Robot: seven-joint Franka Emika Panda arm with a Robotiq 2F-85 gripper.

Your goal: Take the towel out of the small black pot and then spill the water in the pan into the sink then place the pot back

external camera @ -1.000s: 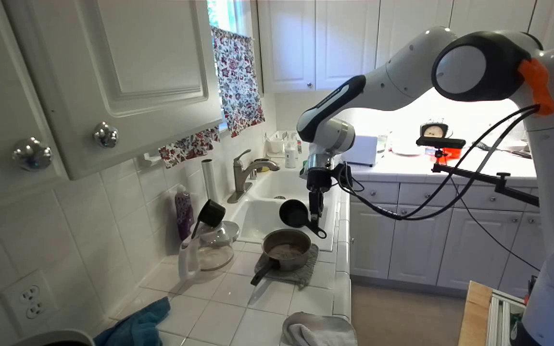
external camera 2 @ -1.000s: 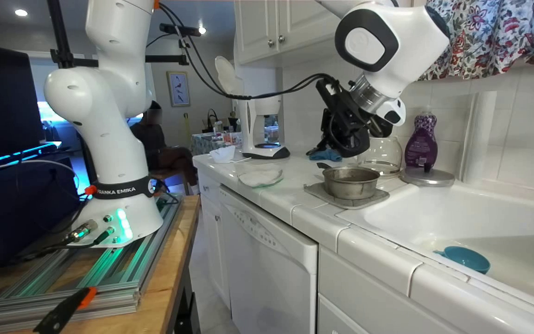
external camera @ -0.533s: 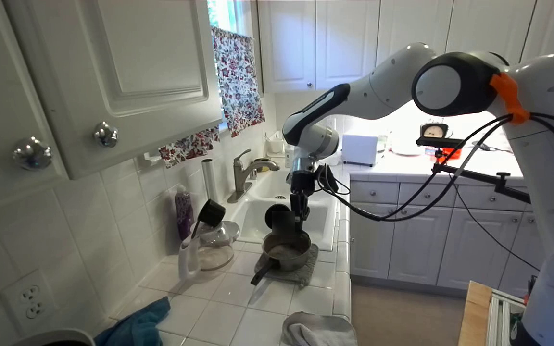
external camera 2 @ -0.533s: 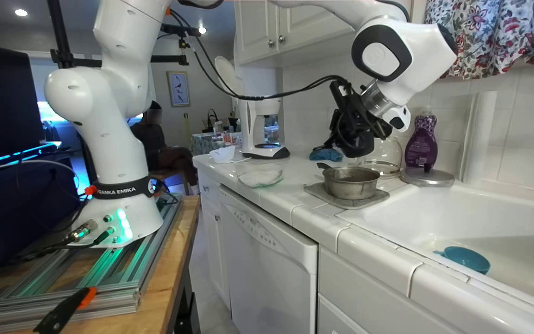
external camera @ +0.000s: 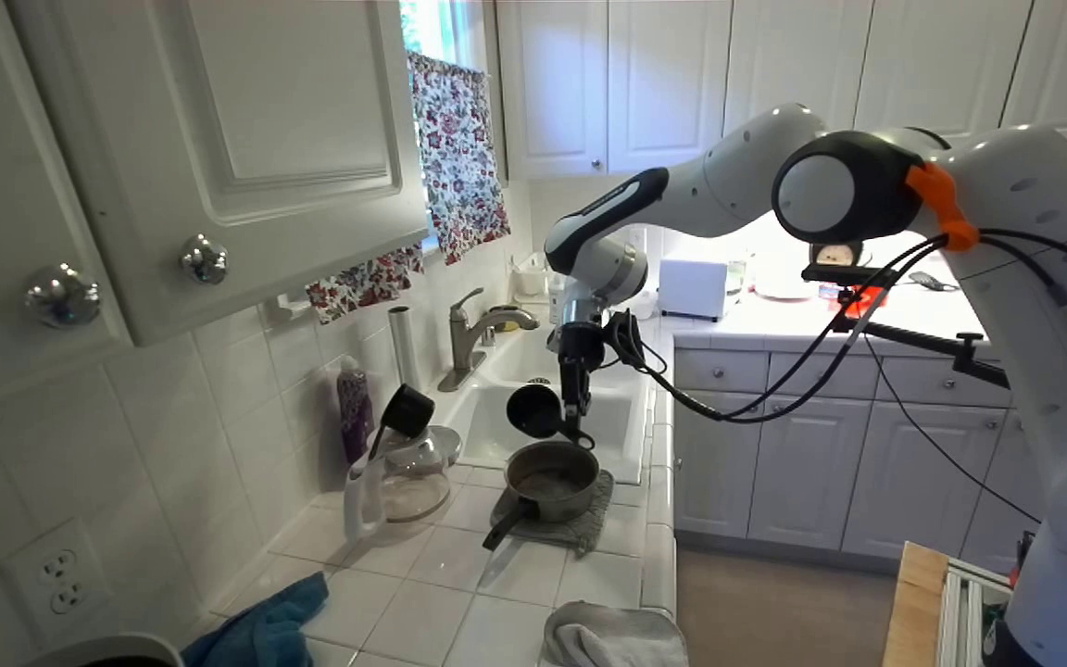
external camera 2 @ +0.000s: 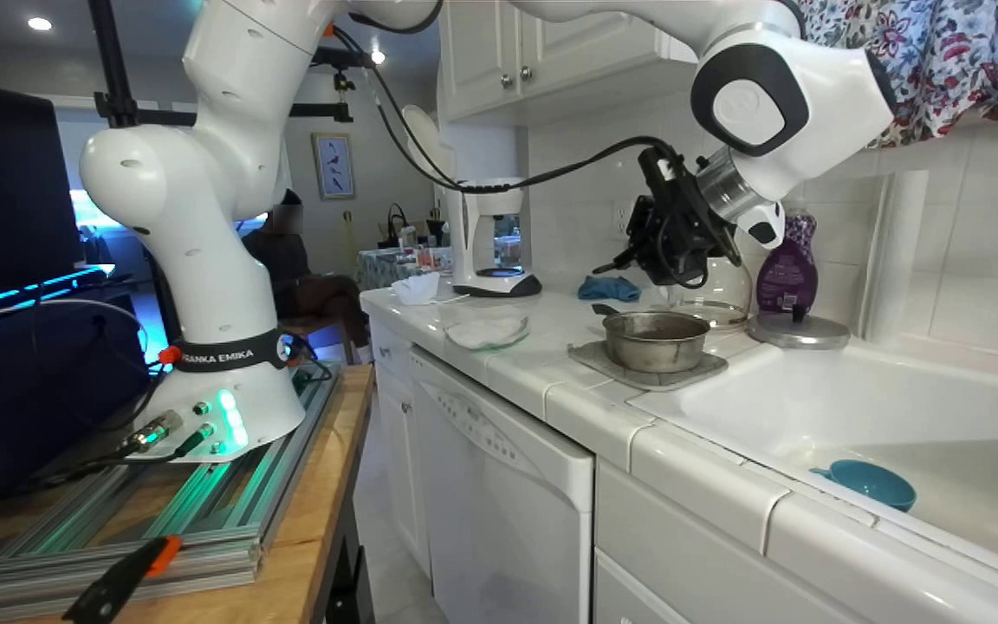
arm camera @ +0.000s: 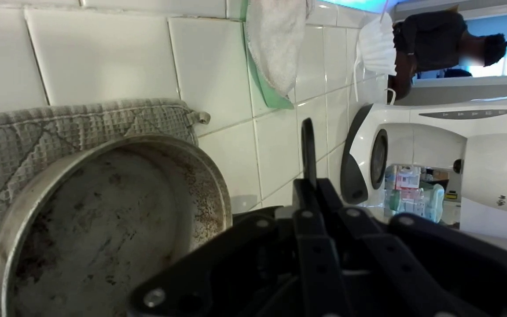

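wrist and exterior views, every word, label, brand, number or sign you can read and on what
"RANKA EMIKA": robot's black base band; anything before R unclear.
Too small or blurred to read: markings on the soap bottle, coffee maker, dishwasher panel and round dial.

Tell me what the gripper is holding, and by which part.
The gripper holds the small black pot by its handle, near the end away from the bowl.
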